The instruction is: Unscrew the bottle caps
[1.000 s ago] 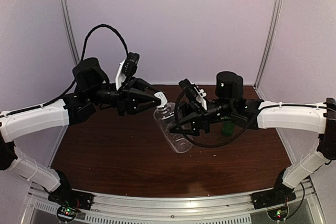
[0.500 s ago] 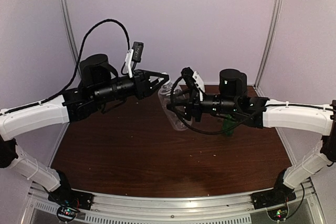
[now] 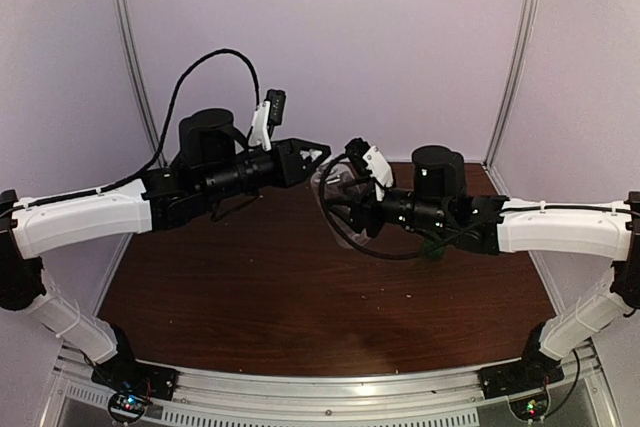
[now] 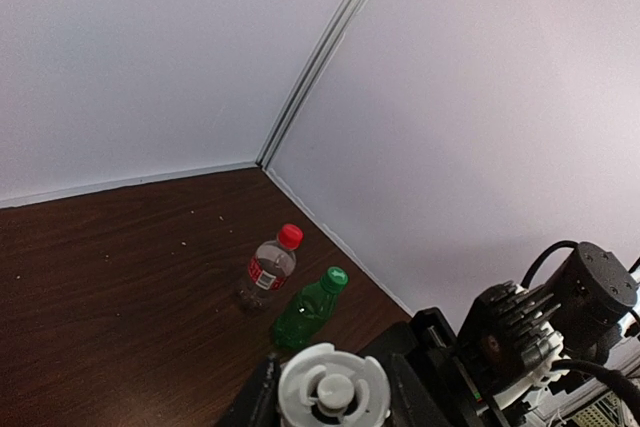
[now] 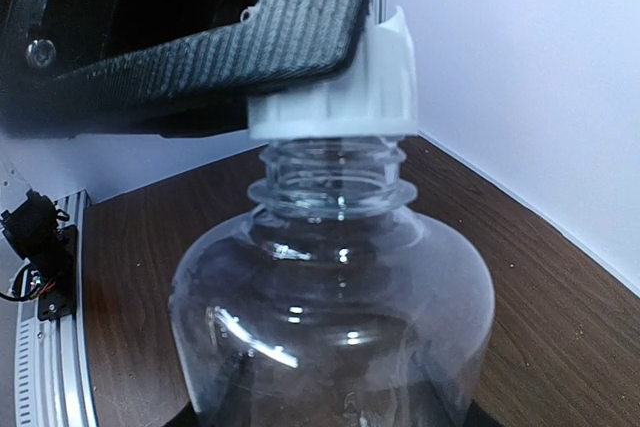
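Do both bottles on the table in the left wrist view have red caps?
No: the labelled clear bottle has a red cap, but the green bottle has a green cap.

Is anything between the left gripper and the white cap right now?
Nothing visible stands between them. The left gripper is closed on the white cap, with one finger pressed against the cap's side. The right gripper holds the clear bottle beneath it.

— Where's the white cap?
— On top of the clear bottle, with neck threads showing beneath it. That bottle is up off the surface.
— The others?
— The green bottle and red-labelled bottle stand side by side, green cap and red cap on.
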